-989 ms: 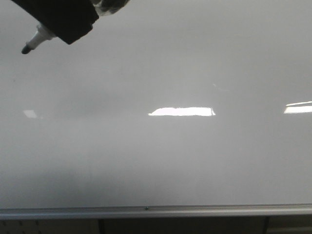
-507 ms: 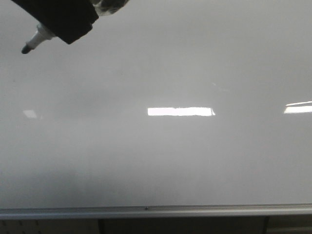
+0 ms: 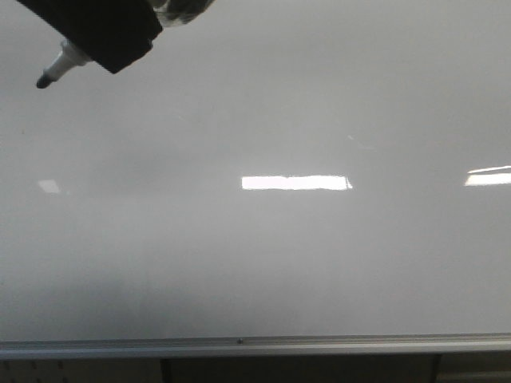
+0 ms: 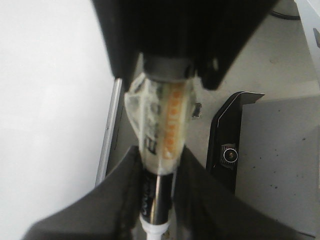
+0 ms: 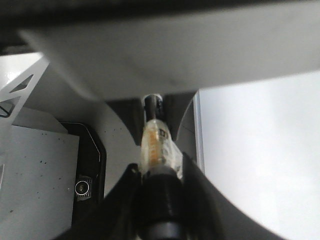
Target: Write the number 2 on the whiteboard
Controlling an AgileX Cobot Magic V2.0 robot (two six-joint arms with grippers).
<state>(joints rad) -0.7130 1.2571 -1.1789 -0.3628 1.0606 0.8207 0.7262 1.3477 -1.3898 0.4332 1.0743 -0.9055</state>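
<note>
The whiteboard (image 3: pixel 279 255) fills the front view, glossy grey-white with bright light reflections and a silver frame edge (image 3: pixel 239 345) at the bottom. No black line of a number 2 shows on it. A marker (image 3: pixel 60 64) with a white neck and bare black tip sticks out of a black gripper (image 3: pixel 104 44) at the top left, its tip over the board. My left gripper (image 4: pixel 157 200) is shut on the marker (image 4: pixel 162 135) near its white neck. My right gripper (image 5: pixel 159 200) is shut on the marker's black rear end (image 5: pixel 160 190). Clear tape wraps the barrel.
Both wrist views show the board's frame edge (image 4: pixel 107 145) beside a grey surface. On that surface lies a black bracket with a small round lens (image 4: pixel 230 155), which also shows in the right wrist view (image 5: pixel 82 189). Dark gaps show below the board's edge (image 3: pixel 303 369).
</note>
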